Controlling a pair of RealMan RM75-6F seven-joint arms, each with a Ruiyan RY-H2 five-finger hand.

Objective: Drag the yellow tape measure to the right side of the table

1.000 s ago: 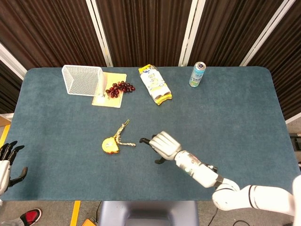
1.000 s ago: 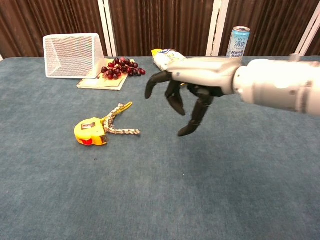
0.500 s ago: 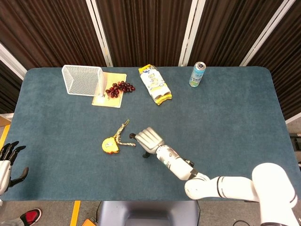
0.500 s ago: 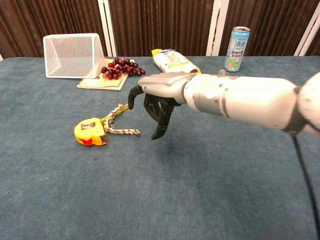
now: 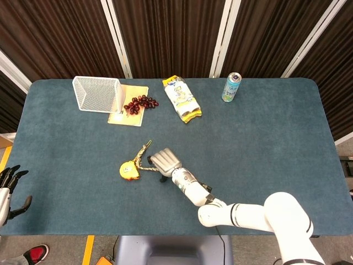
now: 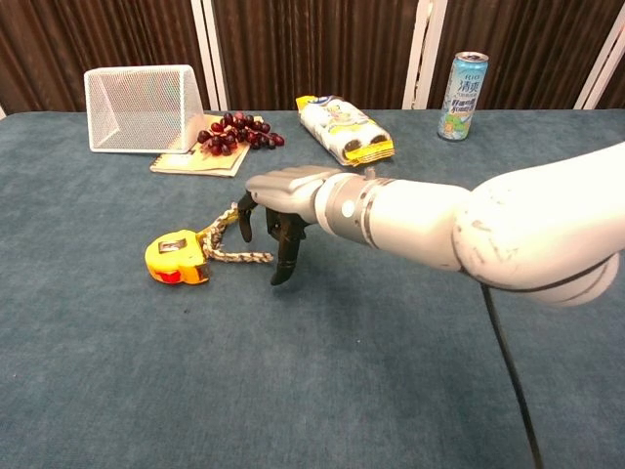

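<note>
The yellow tape measure (image 5: 128,169) (image 6: 176,258) lies left of the table's middle, with a braided cord (image 5: 144,157) (image 6: 231,239) trailing from it toward the right. My right hand (image 5: 164,161) (image 6: 278,200) hovers just right of it, palm down, fingers partly closed and pointing at the table over the cord's end. It holds nothing; I cannot tell whether a fingertip touches the cord. My left hand (image 5: 10,187) is held open above the table's near left edge, seen only in the head view.
A wire basket (image 5: 97,94) (image 6: 142,94), a notepad with grapes (image 5: 140,103) (image 6: 232,133), a snack bag (image 5: 182,98) (image 6: 346,128) and a drink can (image 5: 231,87) (image 6: 465,82) line the far side. The blue table (image 5: 265,143) stretches right.
My right hand has moved left across the table, from the middle to just beside the tape measure, and come lower over the cord. The tape measure and left hand have stayed put.
</note>
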